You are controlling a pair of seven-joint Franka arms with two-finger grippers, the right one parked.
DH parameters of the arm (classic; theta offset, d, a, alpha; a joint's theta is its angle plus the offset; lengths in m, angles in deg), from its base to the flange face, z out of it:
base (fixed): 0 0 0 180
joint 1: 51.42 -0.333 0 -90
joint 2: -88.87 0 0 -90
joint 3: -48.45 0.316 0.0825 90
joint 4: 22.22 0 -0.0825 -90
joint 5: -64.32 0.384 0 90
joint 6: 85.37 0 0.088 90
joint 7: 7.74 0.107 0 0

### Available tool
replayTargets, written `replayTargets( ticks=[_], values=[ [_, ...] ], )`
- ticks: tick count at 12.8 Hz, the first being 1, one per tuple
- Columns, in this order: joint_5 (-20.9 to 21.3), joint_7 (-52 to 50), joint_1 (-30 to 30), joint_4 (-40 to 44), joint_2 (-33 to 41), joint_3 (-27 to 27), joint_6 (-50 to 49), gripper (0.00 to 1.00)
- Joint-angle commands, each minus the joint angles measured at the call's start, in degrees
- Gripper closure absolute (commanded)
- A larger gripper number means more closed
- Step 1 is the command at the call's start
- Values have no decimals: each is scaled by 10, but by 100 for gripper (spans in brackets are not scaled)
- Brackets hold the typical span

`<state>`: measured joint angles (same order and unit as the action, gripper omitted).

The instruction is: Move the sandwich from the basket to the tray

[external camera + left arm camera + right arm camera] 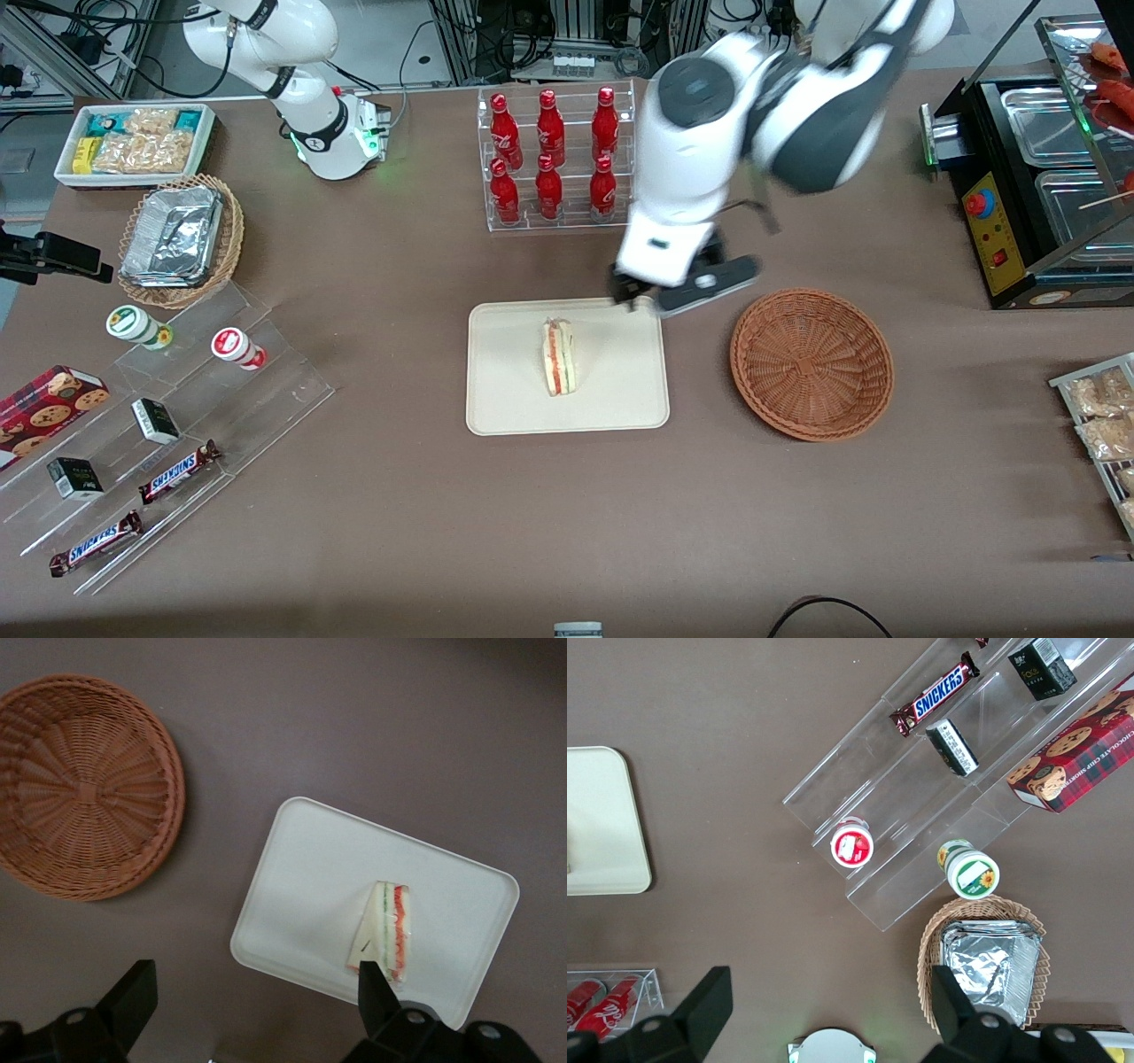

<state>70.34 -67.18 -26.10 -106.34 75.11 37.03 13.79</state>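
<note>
The small triangular sandwich of white bread with red-orange and pale green filling layers lies on the flat cream-beige rectangular tray with rounded corners, near the tray's middle and a little toward its edge farther from the front camera; its clear wrap is hard to make out, showing only as a faint sheen; in the wrist view one black fingertip covers one end of the wedge.

The round reddish-brown woven wicker basket sits on the brown table beside the tray, toward the working arm's end, apart from it with bare table between, and holds nothing; in the wrist view its rim is cut off by the frame.

The left arm's gripper hangs above the tray's corner that is farther from the front camera and nearest the basket; its jaws stand spread wide and released, grasping nothing; from the front the white wrist housing hides most of the fingers, and only their dark tips show.

Farther from the front camera than the tray, a clear acrylic rack of red bottles stands partly overlapped by the arm; the tray appears only as a cut-off corner in the parked arm's view.
</note>
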Motion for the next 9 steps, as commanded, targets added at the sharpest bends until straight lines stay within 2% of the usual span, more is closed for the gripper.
replayTargets(
  ticks=[1, 3, 9],
  values=[
    [-38, 105, -64, -19, 54, -4, -55, 0],
    [-50, 198, -112, -19, 85, -4, -96, 0],
    [-50, 438, -241, -20, 137, -3, -160, 0]
  ],
)
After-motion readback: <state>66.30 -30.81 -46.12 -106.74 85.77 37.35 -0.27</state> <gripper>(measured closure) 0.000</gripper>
